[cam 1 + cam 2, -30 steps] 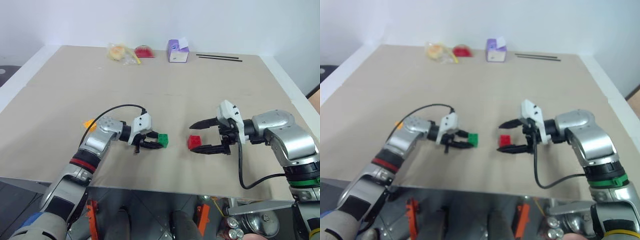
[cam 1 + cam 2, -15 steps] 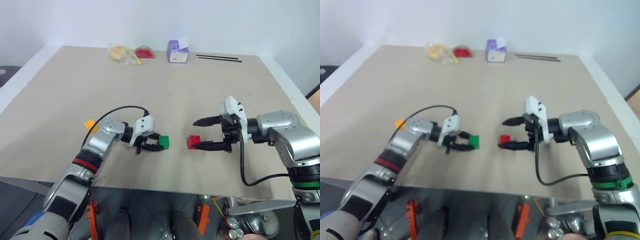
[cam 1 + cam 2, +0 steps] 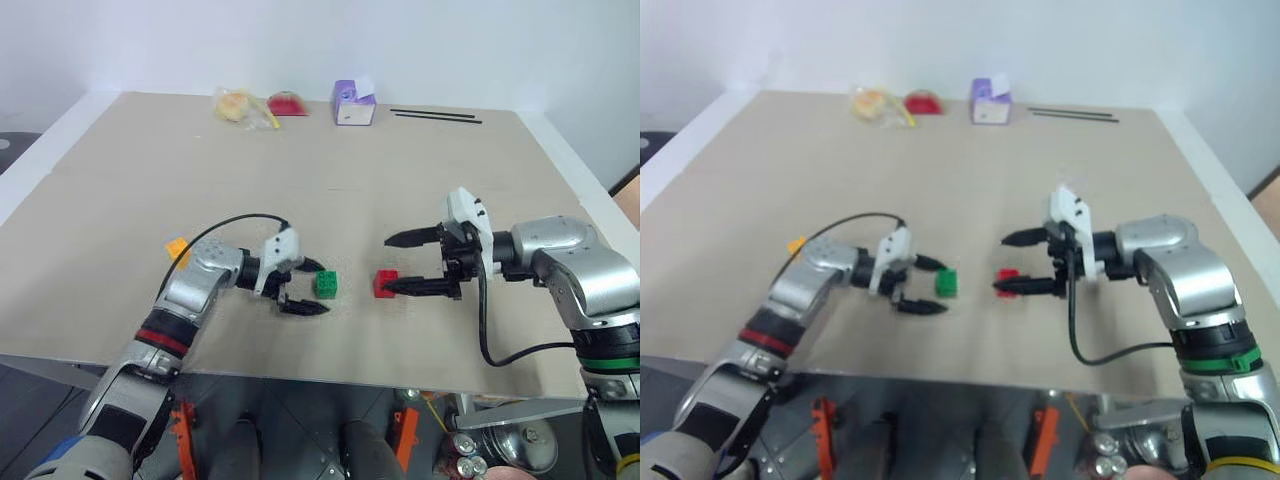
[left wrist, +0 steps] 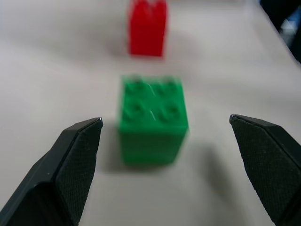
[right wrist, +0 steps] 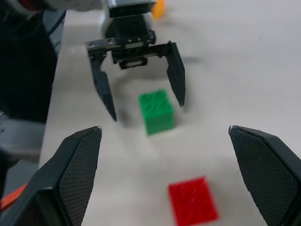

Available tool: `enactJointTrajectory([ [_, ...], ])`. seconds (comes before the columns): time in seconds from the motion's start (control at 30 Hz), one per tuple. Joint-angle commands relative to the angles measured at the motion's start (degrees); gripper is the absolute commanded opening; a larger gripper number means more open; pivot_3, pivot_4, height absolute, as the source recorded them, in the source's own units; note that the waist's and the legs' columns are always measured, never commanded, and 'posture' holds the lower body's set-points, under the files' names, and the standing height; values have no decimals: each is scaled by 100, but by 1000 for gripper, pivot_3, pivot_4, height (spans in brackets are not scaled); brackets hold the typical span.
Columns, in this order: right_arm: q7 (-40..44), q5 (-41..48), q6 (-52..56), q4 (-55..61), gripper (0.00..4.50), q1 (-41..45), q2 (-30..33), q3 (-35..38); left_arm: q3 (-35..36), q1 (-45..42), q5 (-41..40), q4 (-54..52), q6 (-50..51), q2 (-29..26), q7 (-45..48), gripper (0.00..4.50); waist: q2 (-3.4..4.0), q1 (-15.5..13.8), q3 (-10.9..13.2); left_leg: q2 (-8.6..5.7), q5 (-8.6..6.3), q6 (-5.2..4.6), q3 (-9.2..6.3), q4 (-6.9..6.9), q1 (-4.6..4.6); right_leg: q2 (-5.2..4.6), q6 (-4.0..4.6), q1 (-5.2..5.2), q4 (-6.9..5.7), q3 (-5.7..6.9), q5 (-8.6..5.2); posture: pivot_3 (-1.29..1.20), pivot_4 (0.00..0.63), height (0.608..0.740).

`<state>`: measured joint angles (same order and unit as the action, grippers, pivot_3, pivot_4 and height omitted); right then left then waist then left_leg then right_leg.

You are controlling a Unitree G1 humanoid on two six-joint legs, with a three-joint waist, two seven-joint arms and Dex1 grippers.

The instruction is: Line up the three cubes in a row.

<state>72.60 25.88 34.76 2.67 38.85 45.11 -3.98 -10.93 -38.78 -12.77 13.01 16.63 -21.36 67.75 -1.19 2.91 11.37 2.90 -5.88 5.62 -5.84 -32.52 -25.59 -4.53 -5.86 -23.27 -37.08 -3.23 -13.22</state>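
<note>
The green cube (image 3: 326,284) stands free on the table, studs up, with the red cube (image 3: 386,284) a short gap to its right. My left gripper (image 3: 319,287) is open, one finger on each side of the green cube's near-left end, not touching it. My right gripper (image 3: 388,265) is open just right of the red cube; its lower fingertip (image 3: 395,288) is well above the table, not touching that cube. The yellow-orange cube (image 3: 178,248) sits apart at the left, behind my left forearm. In the right wrist view the green cube (image 5: 157,113) lies beyond the red cube (image 5: 193,206).
At the table's far edge stand a purple-and-white box (image 3: 355,102), a yellow wrapped item (image 3: 237,104) and a red one (image 3: 288,102). Two thin black rods (image 3: 435,115) lie to the right of the box. The table's front edge (image 3: 300,360) runs close below both cubes.
My left gripper has opened and let go of the green cube, which stays on the table where it was. The right gripper stayed open and rose slightly.
</note>
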Motion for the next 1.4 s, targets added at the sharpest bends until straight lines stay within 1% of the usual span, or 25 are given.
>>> enactJointTrajectory([
  [0.03, -229, 168, -21, -65, 4500, 341, -285, 183, 807, 325, -322, -1166, 524, 114, -1227, 4486, 0, -16, 0, 0, 0, 0, -1, 0, 2, 2, -9, 1, -4, 1, 4, 0, 150, 740],
  [0.13, -439, 115, -72, -318, 4500, 638, -619, 138, 1471, 684, -297, -2119, 975, 480, -2722, 4486, 0, -20, 0, 1, 1, 2, -2, -2, 2, 3, -12, 6, -4, 0, 6, 0, 150, 740],
  [0.2, -445, 98, -118, -426, 4500, 749, -745, 96, 1647, 890, -127, -2562, 1178, 569, -3378, 4486, 0, -41, 0, 0, 2, 3, -2, -4, 2, 2, -15, 7, -3, 0, 8, 0, 150, 740],
  [0.27, -392, 87, -174, -526, 4500, 842, -864, 21, 1843, 1120, 41, -2910, 1306, 560, -3930, 4486, 0, -33, 0, 0, 4, 3, -5, -4, 2, 4, -15, 8, -4, 2, 9, 0, 150, 740],
  [0.33, -287, 9, -308, -702, 4500, 983, -1025, -150, 2159, 1496, 203, -3269, 1416, 414, -4373, 4486, 0, -28, 0, 0, 4, 3, -5, -3, 2, 4, -15, 8, -3, 2, 9, 0, 150, 740],
  [0.43, -206, -122, -489, -968, 4500, 1178, -1235, -322, 2739, 1936, 289, -3443, 1553, 341, -4954, 4486, 0, 27, 0, 1, 4, 4, -4, -2, 6, 6, -7, 3, -3, 0, 13, 0, 150, 740],
  [0.53, -69, -213, -642, -1159, 4500, 1285, -1366, -438, 3003, 2190, 417, -3567, 1690, 444, -5546, 4486, 0, -13, 0, 7, 5, 3, -5, 1, 10, 14, 9, 4, -6, 3, 9, 0, 150, 740],
  [0.6, 29, -226, -697, -1250, 4500, 1333, -1441, -502, 2914, 2318, 510, -3696, 1691, 650, -5875, 4486, -1, -41, -1, 7, 7, 7, -5, 0, 9, 14, 16, 7, -4, 2, 6, 0, 150, 740],
  [0.83, 273, -352, -872, -1501, 4500, 1429, -1557, -648, 2157, 2493, 1147, -4200, 1432, 1854, -7234, 4486, -3, -113, -2, 2, 14, 10, -5, -9, 6, 14, 16, 20, 3, 0, 10, 0, 150, 740],
  [0.93, 392, -395, -911, -1572, 4500, 1480, -1569, -680, 1855, 2526, 1478, -4167, 1355, 2153, -7643, 4486, -3, -98, -2, 3, 14, 10, -5, -8, 6, 15, 17, 16, 2, -1, 12, 0, 150, 740],
  [1.07, 514, -527, -1056, -1812, 4500, 1630, -1596, -727, 1837, 2351, 1995, -3948, 1274, 2257, -8252, 4486, -3, -74, -2, 3, 14, 10, -5, -6, 6, 15, 16, 14, 2, -1, 11, 0, 150, 740],
  [1.2, 582, -636, -1182, -2025, 4500, 1758, -1677, -744, 1980, 2214, 2043, -3613, 1564, 2458, -8598, 4486, -3, -65, -2, 3, 14, 10, -5, -6, 6, 15, 17, 13, 3, -1, 11, 0, 150, 740],
  [1.27, 602, -658, -1206, -2066, 4500, 1792, -1720, -741, 1948, 2132, 2041, -3413, 1572, 2509, -8623, 4486, -3, -50, -2, 3, 14, 10, -5, -6, 6, 15, 16, 14, 3, -1, 10, 0, 150, 740],
  [1.4, 640, -687, -1214, -2043, 4500, 1794, -1784, -719, 1974, 1753, 2002, -2634, 1540, 2653, -8776, 4486, -3, -52, -2, 2, 14, 10, -6, -6, 3, 15, 13, 13, 3, 0, 9, 0, 150, 740],
])
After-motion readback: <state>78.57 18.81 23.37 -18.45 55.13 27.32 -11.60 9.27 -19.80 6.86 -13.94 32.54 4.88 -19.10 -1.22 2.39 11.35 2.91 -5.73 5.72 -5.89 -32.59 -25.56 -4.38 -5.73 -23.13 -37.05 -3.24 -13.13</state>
